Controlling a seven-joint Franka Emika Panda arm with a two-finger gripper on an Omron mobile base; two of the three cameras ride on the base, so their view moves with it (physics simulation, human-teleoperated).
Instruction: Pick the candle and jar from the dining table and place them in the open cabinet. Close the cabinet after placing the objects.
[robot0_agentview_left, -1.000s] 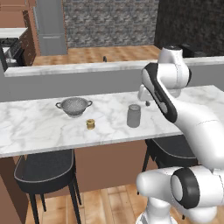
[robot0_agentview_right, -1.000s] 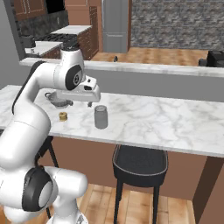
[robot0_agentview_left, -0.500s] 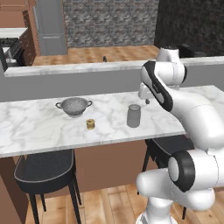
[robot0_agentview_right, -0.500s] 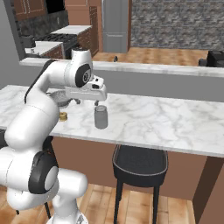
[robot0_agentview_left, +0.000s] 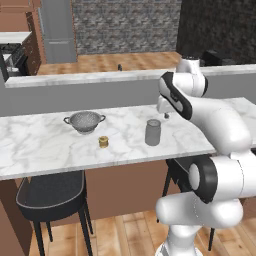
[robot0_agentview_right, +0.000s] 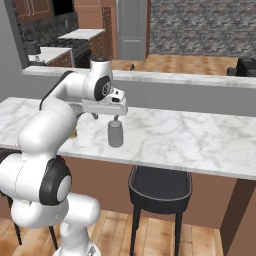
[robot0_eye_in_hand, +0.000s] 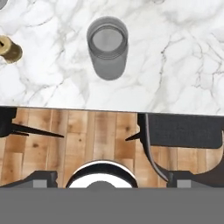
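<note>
My hand (robot0_agentview_right: 116, 114) has swung from over the colander (robot0_agentview_left: 84, 121) side to hang above the jar (robot0_agentview_right: 115, 134), fingers spread wide, holding nothing. The jar stands upright on the bench (robot0_agentview_left: 45, 145), the candle (robot0_agentview_left: 103, 142) well apart, unmoved.

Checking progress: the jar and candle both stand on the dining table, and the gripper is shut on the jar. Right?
Not quite. The gripper hangs open above the jar, apart from it, as the right base view shows. The jar and candle do stand on the dining table.

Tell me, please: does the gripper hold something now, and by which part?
Nothing is held. The gripper is open above the jar, which stands free on the dining table.
</note>
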